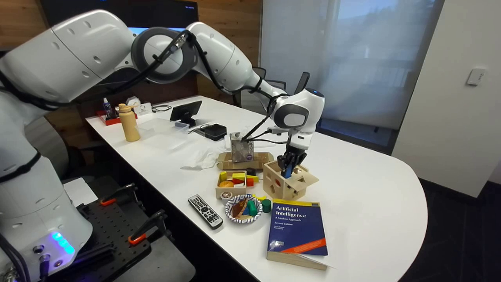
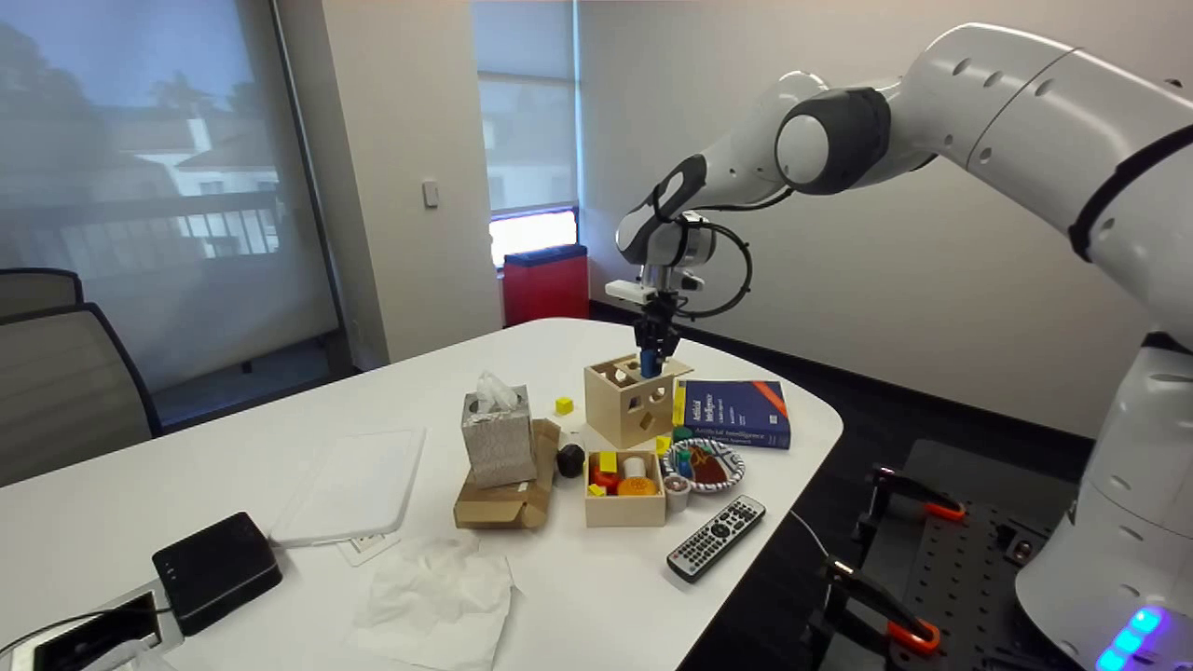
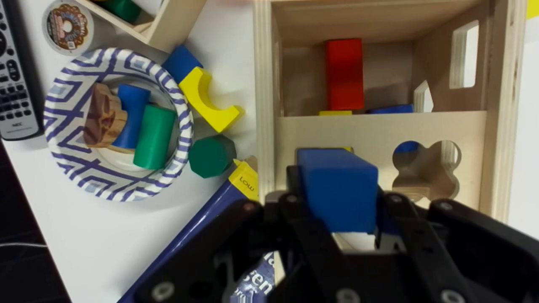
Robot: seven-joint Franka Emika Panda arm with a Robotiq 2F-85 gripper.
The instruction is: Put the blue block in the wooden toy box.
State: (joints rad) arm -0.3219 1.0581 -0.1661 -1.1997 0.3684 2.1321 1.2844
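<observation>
The wooden toy box [image 1: 273,187] is a pale cube with cut-out holes, and it shows in both exterior views [image 2: 606,405]. In the wrist view the box [image 3: 264,92] is partly open on top, with a red block [image 3: 345,75] and bits of yellow and blue blocks inside. Its lid panel [image 3: 370,126] has a four-lobed hole and another hole mostly hidden behind the blue block. My gripper [image 1: 290,162] is shut on the blue block [image 3: 341,189]. The block is upright over the lid panel, at or just above the partly covered hole; I cannot tell whether it enters it.
A blue book [image 1: 297,235] lies close to the box. A patterned bowl [image 3: 54,118] with blocks, a green block [image 3: 212,155] and a yellow arch [image 3: 202,101] lie beside it. A small wooden tray [image 2: 626,513], a remote [image 2: 716,538] and a tissue box [image 2: 499,447] stand nearby.
</observation>
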